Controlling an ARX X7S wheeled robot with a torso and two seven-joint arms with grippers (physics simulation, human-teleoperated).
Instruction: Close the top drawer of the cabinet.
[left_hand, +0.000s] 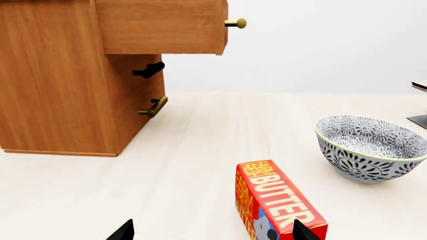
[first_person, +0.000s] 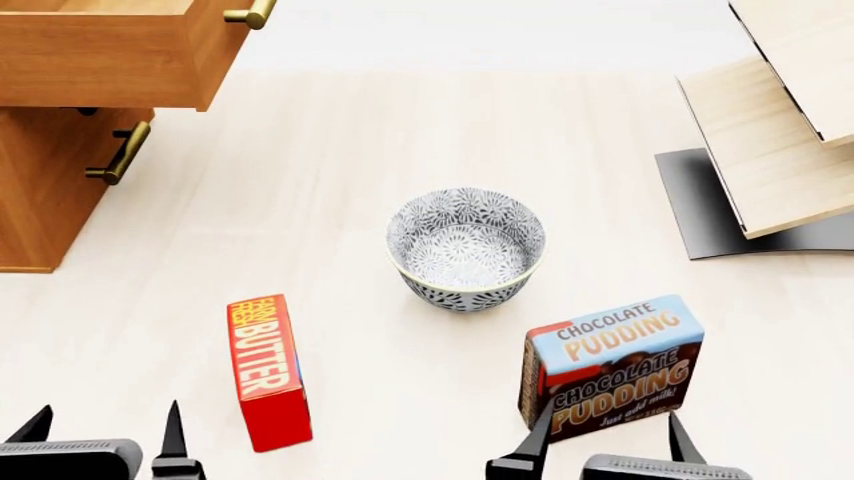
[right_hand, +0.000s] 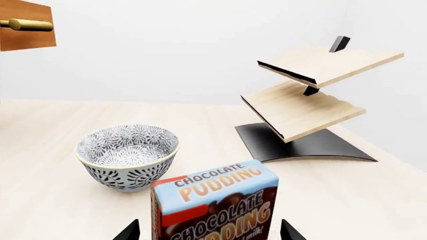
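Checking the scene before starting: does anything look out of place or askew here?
The top drawer of the cabinet stands pulled out, overhanging the lower front. The shelf rack's boards sit tilted. Bowl and pudding box are upright, the butter box lies flat; nothing spilled.

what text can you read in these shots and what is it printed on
"BUTTER": white capitals on the red rectangular butter box, also legible in the left wrist view.
Yellow lettering beside "BUTTER" on that box: too small to read.
"CHOCOLATE PUDDING": on the blue-and-brown pudding box, printed twice.
"Just add milk!": small script low on that box.
No other text.
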